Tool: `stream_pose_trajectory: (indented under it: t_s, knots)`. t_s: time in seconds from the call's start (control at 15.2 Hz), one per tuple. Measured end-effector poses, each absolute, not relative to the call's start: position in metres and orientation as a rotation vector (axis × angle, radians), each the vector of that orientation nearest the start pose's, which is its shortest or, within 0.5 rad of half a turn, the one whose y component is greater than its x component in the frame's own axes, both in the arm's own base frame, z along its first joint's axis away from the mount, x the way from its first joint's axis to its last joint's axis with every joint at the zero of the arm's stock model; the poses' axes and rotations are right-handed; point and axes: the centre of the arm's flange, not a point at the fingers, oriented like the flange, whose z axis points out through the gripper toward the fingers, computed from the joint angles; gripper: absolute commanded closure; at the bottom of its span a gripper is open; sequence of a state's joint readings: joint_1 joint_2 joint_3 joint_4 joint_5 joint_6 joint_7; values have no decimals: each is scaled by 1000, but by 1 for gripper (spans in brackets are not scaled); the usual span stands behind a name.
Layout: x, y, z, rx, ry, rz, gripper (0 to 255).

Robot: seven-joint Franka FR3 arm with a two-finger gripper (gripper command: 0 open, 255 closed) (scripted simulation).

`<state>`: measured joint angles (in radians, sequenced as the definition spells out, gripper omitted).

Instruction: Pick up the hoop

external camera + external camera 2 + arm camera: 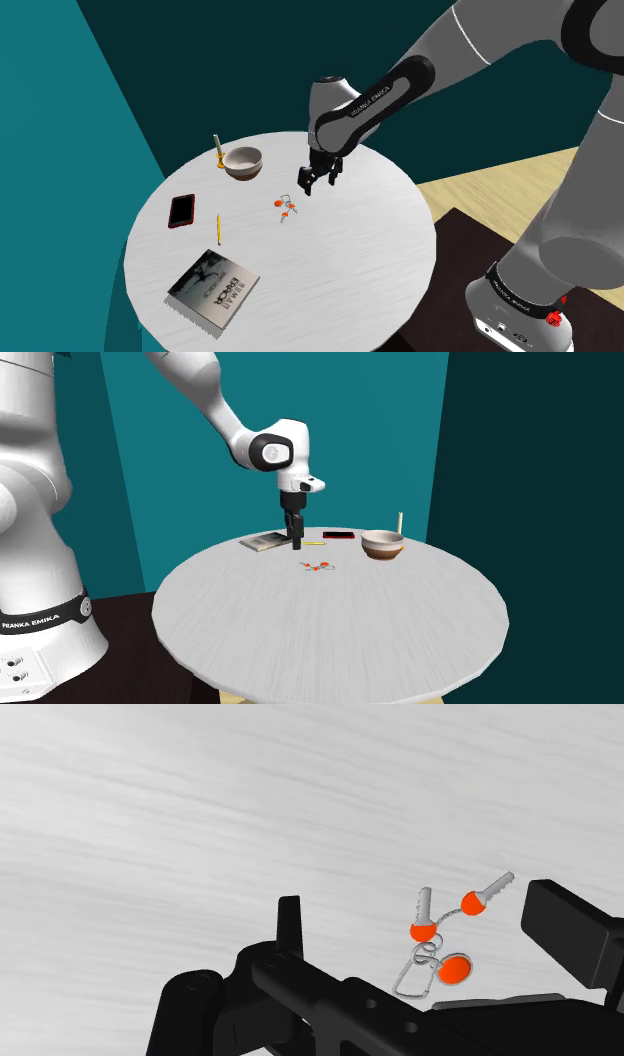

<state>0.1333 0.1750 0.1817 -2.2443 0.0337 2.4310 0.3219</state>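
The hoop is a thin wire key ring (pixel 421 972) carrying two small keys with orange heads and a round orange tag. It lies flat on the round white table (pixel 340 260), near the middle (pixel 287 207) (pixel 320 565). My black gripper (pixel 318 183) (pixel 296 542) hangs a little above the table, just beside the ring and not touching it. In the wrist view the gripper (pixel 418 909) is open, its fingers wide apart, and the ring with its keys lies on the table below the gap, nearer one finger (pixel 565 926).
A white bowl (pixel 243 162) and a candle in a yellow holder (pixel 218 152) stand at the table's far side. A red-edged phone (pixel 182 210), a yellow pencil (pixel 218 228) and a book (pixel 212 288) lie toward the shoulder view's left.
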Motion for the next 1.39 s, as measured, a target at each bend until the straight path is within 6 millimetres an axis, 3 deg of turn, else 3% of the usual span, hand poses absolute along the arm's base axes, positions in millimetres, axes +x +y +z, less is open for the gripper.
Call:
stream_pose_trajectory:
  t_s: [0.59, 1.19, 1.25, 1.39]
  knots:
    - [587, 221, 226, -3098, -14, -92, 0]
    - [596, 227, 180, -3100, -22, -104, 0]
    - [596, 228, 179, -3100, -22, -104, 255]
    - [598, 225, 182, -3102, -14, -110, 255]
